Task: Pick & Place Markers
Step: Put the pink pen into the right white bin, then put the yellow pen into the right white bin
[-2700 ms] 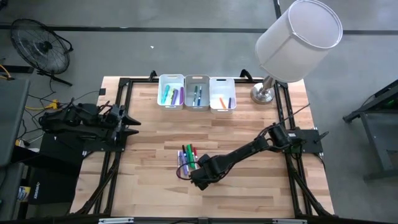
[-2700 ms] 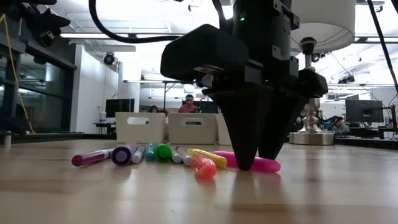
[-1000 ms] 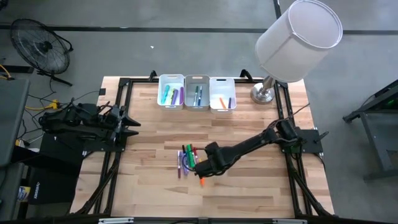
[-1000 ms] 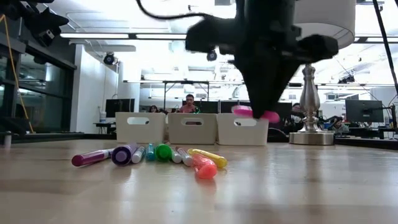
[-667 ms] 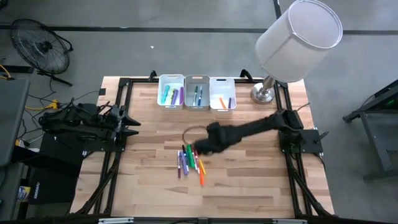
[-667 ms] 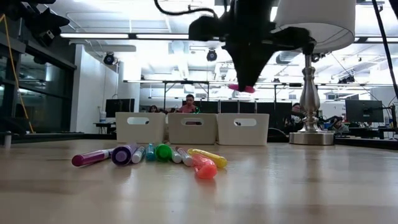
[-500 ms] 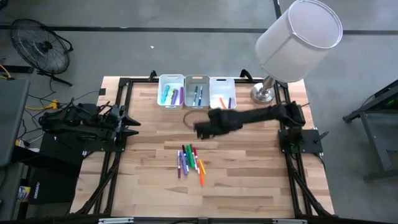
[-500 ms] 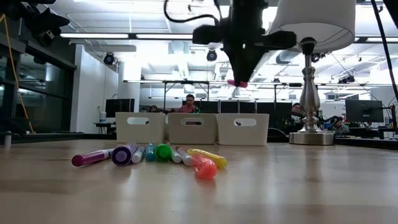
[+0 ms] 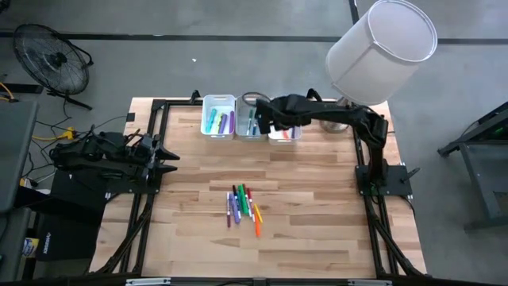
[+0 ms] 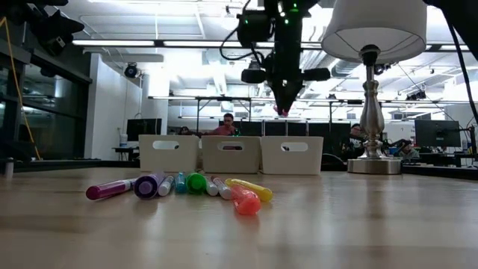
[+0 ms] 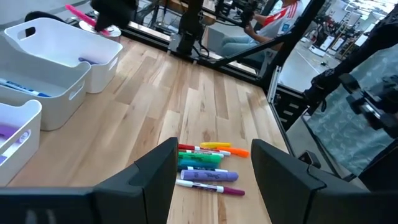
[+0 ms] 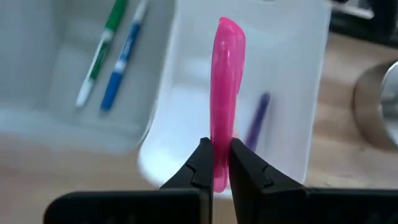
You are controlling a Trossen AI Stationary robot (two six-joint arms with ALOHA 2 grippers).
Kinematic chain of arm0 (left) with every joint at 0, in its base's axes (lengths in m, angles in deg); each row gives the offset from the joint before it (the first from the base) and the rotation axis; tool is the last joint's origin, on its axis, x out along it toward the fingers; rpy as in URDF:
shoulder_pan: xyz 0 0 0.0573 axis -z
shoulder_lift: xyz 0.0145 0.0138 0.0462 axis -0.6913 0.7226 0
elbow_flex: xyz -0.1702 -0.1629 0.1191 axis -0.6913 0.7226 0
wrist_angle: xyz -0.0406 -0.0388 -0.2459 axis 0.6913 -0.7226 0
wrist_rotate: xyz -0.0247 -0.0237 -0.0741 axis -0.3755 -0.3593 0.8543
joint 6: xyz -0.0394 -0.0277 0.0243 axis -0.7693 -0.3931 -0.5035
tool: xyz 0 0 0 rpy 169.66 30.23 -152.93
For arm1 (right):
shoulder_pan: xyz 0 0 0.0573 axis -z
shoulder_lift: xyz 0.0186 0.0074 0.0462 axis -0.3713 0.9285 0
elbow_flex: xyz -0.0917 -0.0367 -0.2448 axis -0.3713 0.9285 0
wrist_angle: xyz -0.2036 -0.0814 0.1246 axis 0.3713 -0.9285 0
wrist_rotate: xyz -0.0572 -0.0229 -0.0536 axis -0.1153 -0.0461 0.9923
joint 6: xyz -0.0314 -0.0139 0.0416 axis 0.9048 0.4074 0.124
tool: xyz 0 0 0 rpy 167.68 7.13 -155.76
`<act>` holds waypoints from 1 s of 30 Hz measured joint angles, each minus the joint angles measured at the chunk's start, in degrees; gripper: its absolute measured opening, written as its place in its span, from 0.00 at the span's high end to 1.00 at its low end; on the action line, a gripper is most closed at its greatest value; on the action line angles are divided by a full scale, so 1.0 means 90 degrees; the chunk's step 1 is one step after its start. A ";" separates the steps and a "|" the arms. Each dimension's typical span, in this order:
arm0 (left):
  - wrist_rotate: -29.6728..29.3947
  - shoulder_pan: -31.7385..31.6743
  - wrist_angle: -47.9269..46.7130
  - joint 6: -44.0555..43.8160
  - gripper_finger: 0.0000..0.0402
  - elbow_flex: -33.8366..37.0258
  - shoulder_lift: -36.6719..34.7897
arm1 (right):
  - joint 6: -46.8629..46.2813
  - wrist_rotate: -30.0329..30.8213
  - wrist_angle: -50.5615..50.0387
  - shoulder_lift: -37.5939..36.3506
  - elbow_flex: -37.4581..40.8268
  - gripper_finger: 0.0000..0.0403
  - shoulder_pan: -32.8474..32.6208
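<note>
Right gripper (image 12: 215, 163) clamped on a pink marker (image 12: 226, 87), hovering over the rightmost white bin (image 9: 284, 132), top centre of the high view. Left gripper (image 11: 211, 163) spread wide at left edge. Loose markers (image 9: 243, 205) at lower centre.

Table lamp (image 9: 373, 52), floor fan (image 9: 49, 57)

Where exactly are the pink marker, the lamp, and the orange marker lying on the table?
pink marker (image 12: 224, 93), right wrist view, middle of its barrel above the fingers.
lamp (image 10: 377, 26), low view, front of its white shade.
orange marker (image 10: 246, 202), low view, its rounded near end.
</note>
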 joint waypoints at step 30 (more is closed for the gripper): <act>-0.0581 -0.0002 -0.0005 -0.0078 0.50 0.0000 0.0000 | 0.1066 -0.0872 0.2727 -0.0029 0.2128 0.68 0.0657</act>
